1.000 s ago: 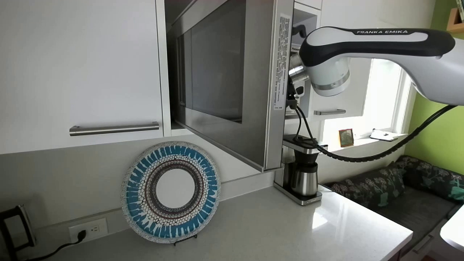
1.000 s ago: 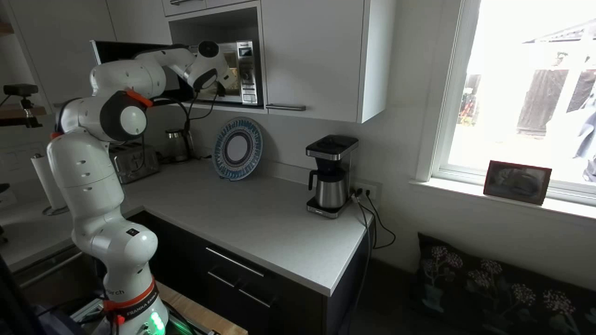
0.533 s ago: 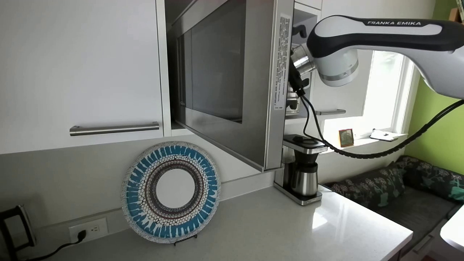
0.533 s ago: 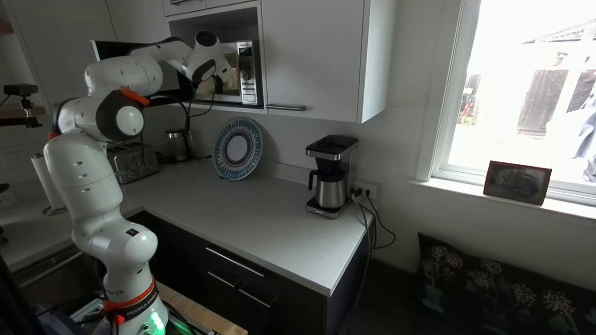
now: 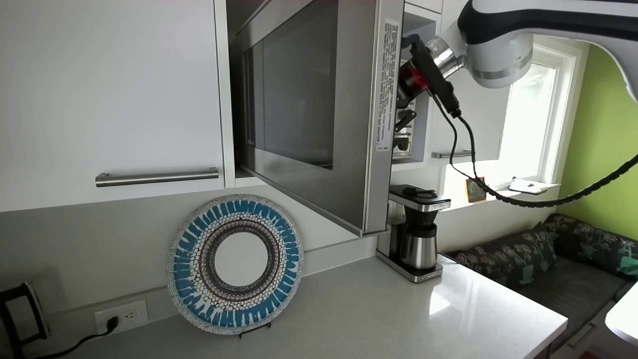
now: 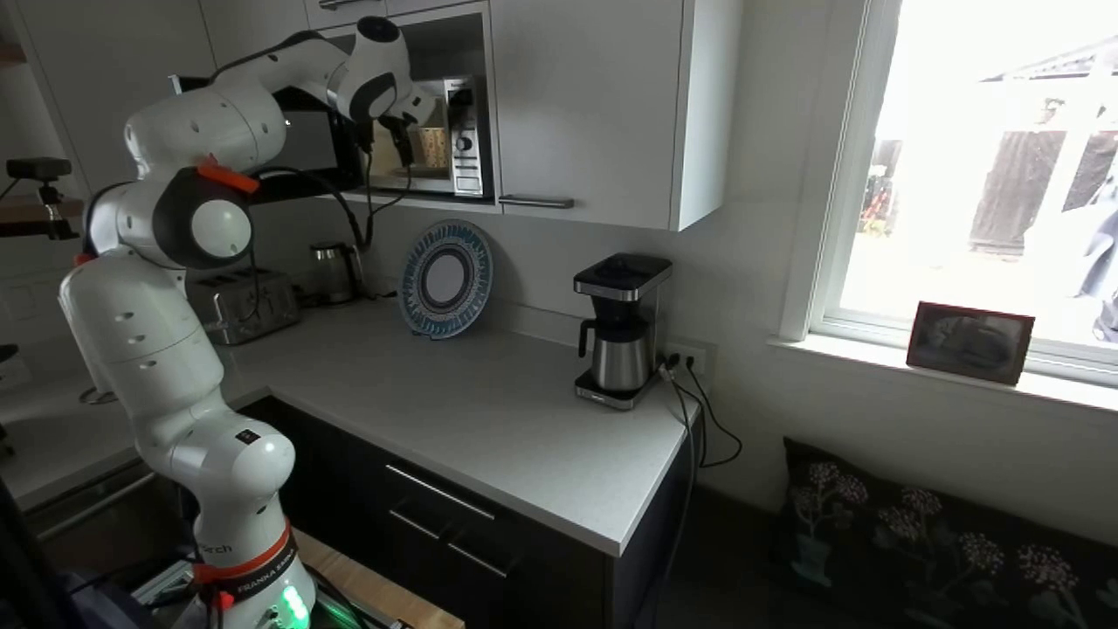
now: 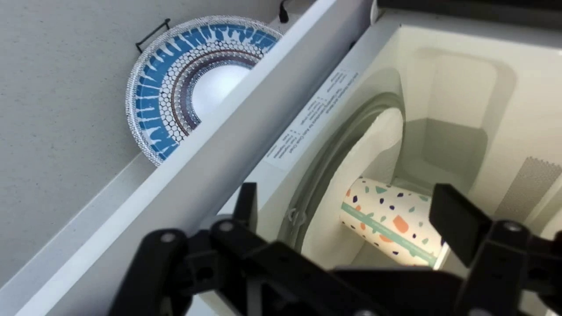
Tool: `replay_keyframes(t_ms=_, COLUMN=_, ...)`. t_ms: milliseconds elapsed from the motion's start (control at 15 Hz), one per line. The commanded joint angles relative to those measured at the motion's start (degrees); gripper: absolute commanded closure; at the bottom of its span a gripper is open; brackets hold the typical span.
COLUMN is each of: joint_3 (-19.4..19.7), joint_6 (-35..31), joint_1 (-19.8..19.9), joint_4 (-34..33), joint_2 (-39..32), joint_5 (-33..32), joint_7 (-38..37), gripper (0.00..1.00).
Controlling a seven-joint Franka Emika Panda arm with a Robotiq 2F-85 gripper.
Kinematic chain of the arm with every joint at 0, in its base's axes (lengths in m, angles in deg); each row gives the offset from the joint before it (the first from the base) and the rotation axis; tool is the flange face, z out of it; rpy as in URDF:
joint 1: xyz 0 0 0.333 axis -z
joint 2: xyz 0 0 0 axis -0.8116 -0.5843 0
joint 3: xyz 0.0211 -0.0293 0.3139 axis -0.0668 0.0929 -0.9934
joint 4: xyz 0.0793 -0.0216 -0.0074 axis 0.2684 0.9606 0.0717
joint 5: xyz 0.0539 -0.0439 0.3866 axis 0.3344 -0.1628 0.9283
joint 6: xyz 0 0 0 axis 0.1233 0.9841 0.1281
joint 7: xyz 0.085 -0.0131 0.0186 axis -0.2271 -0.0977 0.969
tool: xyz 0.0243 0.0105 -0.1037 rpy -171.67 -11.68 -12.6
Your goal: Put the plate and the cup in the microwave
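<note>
The microwave [image 5: 299, 99] stands in a wall niche with its door swung open; its control panel shows in an exterior view [image 6: 466, 148]. In the wrist view a white cup [image 7: 390, 219] with orange, green and dark flecks stands on a cream plate [image 7: 327, 219] on the turntable inside. The cup also shows in an exterior view [image 6: 433, 147]. My gripper [image 7: 353, 208] is open and empty, its fingers spread in front of the cup in the wrist view. The blue-patterned plate [image 5: 241, 259] leans on a stand on the counter.
The open door's edge [image 7: 193, 171] runs close beside my gripper. The coffee maker [image 6: 620, 332] stands on the counter [image 6: 437, 411]. A toaster [image 6: 249, 306] and kettle [image 6: 332, 271] are behind the arm. A wall cabinet [image 6: 585, 105] adjoins the niche.
My arm has moved up and back, away from the microwave opening. More of the gripper shows past the door, and the flecked cup inside has come into view. The door and blue plate have not moved.
</note>
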Motion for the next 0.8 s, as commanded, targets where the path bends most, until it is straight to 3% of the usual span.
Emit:
replay_keyframes(t_ms=0, joint_3=1.45, joint_6=12.36, joint_1=0.3, joint_4=-3.25, joint_2=2.1, joint_5=-0.56, joint_7=7.73, gripper=0.0)
replay_keyframes(t_ms=400, joint_3=1.68, joint_6=30.06, joint_1=0.59, joint_4=-11.94, joint_2=2.89, joint_5=-5.84, joint_7=18.78, gripper=0.0)
replay_keyframes(t_ms=733, joint_3=-0.03, joint_6=36.19, joint_1=0.09, joint_4=-18.1, joint_2=4.55, joint_5=-14.66, joint_7=27.88, gripper=0.0)
